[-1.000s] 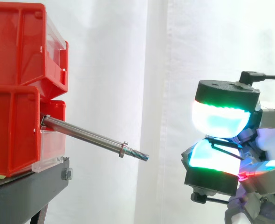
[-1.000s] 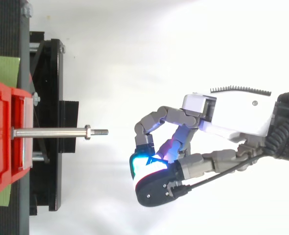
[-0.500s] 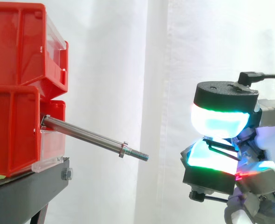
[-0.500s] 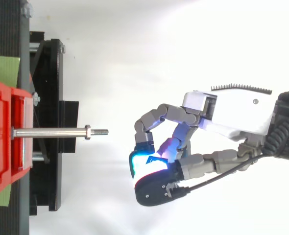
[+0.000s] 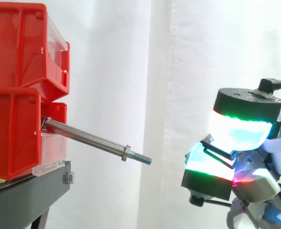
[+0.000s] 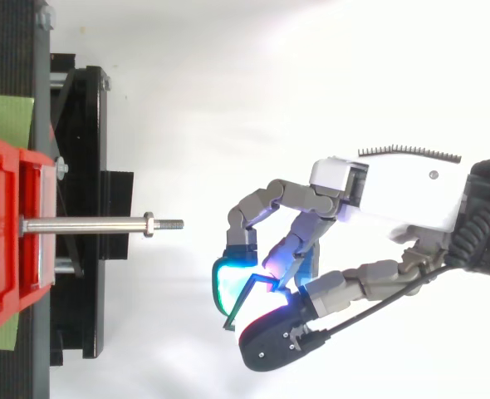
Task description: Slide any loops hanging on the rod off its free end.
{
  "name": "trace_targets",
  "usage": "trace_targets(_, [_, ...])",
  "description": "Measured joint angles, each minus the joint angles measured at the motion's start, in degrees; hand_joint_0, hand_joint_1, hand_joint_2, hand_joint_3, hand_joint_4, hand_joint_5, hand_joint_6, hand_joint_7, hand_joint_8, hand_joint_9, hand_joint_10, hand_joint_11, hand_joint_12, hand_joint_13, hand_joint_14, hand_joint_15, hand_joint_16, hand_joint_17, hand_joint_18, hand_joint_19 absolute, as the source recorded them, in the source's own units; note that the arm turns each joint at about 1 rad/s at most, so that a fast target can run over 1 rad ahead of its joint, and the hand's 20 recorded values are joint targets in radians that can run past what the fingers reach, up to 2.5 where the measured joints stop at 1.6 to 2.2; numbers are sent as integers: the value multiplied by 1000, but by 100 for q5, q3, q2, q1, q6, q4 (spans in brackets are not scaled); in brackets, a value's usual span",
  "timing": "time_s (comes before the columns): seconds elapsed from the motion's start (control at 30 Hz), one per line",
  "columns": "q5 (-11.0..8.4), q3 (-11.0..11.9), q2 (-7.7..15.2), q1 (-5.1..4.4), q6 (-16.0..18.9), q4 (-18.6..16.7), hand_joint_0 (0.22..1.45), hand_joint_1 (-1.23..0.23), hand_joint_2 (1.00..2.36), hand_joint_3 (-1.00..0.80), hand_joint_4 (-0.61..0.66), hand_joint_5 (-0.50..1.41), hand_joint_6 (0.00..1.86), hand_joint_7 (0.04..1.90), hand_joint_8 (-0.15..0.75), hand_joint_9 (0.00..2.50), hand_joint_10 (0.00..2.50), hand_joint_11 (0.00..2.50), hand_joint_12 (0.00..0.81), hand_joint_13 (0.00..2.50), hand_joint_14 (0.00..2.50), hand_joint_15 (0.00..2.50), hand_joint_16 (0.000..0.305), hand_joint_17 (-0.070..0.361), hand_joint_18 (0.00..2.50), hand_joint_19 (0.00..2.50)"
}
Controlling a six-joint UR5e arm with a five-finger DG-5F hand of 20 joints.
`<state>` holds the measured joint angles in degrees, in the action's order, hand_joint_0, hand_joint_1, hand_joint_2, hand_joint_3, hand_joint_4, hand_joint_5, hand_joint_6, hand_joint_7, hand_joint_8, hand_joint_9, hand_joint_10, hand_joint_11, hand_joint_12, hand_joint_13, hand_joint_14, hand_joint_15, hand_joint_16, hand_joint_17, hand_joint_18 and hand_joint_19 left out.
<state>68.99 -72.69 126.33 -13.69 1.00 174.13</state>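
Note:
A steel rod (image 5: 85, 138) sticks out of the lower red bin (image 5: 12, 133) and slopes down to its threaded free end (image 5: 143, 159). Nothing hangs on the rod (image 6: 87, 224). To the right of the free end and well apart from it, my hand (image 6: 394, 195) is curled, with its glowing pads (image 5: 238, 131) facing each other. A thin dark loop (image 6: 247, 293) is caught between a cyan finger pad (image 6: 222, 283) and the thumb (image 6: 270, 332). In the side view the loop (image 5: 220, 150) lies as a dark band between the upper and lower pads.
Two red bins are stacked at the left, the upper red bin (image 5: 21, 43) on the lower, on a black stand (image 5: 31, 191). From above, the stand (image 6: 83, 208) reaches under the rod. A white curtain (image 5: 131, 71) hangs behind.
The thumb pad has swung away from the finger pad, opening a gap in which the thin loop now shows. In the side view the upper pad has shifted right. The rod has not moved.

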Motion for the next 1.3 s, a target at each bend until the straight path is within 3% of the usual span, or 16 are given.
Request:
trace_targets(0.13, [0, 0, 2, -5, 33, -2, 598, -497, 1000, -500, 143, -133, 855, 1156, 355, 1321, 24, 815, 353, 1064, 14, 347, 54, 122, 1090, 812])
trace_targets(0.33, [1, 0, 3, -11, 34, -9, 595, -472, 1000, -500, 149, -129, 849, 1145, 364, 1322, 23, 778, 354, 1071, 12, 349, 55, 123, 1099, 820])
trace_targets(0.5, [2, 0, 3, -16, 32, -22, 616, -556, 1008, -409, 146, -129, 843, 1161, 370, 1319, 23, 798, 353, 1067, 12, 349, 55, 123, 1100, 812])
trace_targets(0.63, [0, 0, 4, -17, 27, -26, 590, -628, 1019, -175, 112, -140, 847, 1126, 376, 1262, 20, 770, 367, 1039, 14, 334, 57, 129, 1119, 786])
trace_targets(0.77, [0, 0, 4, -17, 24, -28, 596, -721, 1014, -64, 153, -165, 862, 1079, 391, 1227, 20, 755, 406, 1051, 10, 321, 66, 148, 1176, 748])
trace_targets(0.97, [0, 0, 2, -19, 20, -28, 643, -777, 1011, -337, 154, -190, 863, 1086, 333, 1103, 23, 786, 370, 969, 12, 345, 55, 125, 1059, 776])
trace_targets(1.3, [6, 0, 5, -19, 15, -33, 664, -795, 1006, -428, 151, -190, 864, 1043, 329, 1094, 23, 784, 363, 974, 12, 336, 54, 122, 1047, 756])
